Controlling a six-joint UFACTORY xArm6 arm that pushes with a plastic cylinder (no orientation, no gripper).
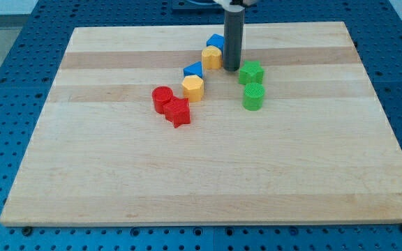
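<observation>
In my feed was the blue perforated bench point(5, 56), dotted with rows of small holes and showing on every side of the board. On it lay the pale wooden board point(208, 167), built of lengthwise planks with the grain running from the view's left to the view's right, its near edge widest. Little more of the room showed than pale grey patches in the view's top corners. My rod point(232, 31) came down from the view's top edge, standing upright with its long axis vertical and pointing straight down at the board; it carried no jaws, so there was nothing to call open or closed. My tip point(231, 70) rested on the board in the upper middle, just beside the upper yellow block point(212, 58), close enough that I could not tell whether they touched. A blue block point(216, 42) sat behind that yellow one, partly hidden by the rod. To the view's right of my tip was a green star-like block point(251, 72), near but apart, and just below it a green cylinder point(253, 97). To the view's lower left sat a second blue block point(193, 69), touching a yellow hexagonal block point(193, 88). Farther left still were a red cylinder point(162, 98) and a red star-like block point(178, 111), pressed together.
</observation>
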